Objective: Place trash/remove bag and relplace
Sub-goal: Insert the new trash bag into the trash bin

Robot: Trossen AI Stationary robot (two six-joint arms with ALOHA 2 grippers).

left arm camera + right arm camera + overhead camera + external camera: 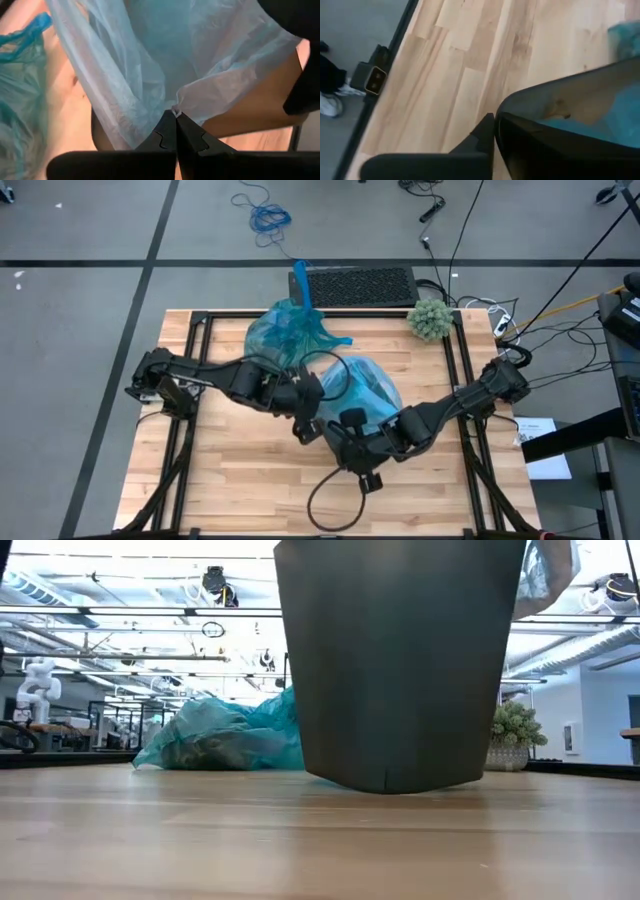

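**Bin on a thin rim grip, liner on a thinner pinch**

Closest in the low view: dark bin (pixel 400 660), filling the frame on the wooden surface (pixel 300 840). Looks slightly tipped, base perhaps not flat (cannot tell for sure).

Found left pincer (pixel 175 114) shut on a bare corner of the pale blue liner (pixel 150 60), with only a small fold of film between the tips. Found right pincer (pixel 493 122) clamped narrow on the bin's rim, on the side nearer the front of the surface.

Spotted no loose trash anywhere on the surface. Judged to be inside the full teal bag (pixel 288 330), lying knotted just behind the bin, near but apart from the fuzzy green ball (pixel 431 319). Contents not clearly readable through the film.

Risks from here:
- Slipping of the film out of the left pinch if pulled sideways over the rim. Too little material held.
- Tearing of the liner if dragged hard across the rim edge.
- Tipping or skidding of the bin if the left pull outruns the right hold (light bin, single-point grip on the rim).
- Trapping of liner under the right fingers, leaving that side of the rim uncovered.
- Snagging of the full bag's loose tails, given how close it lies.
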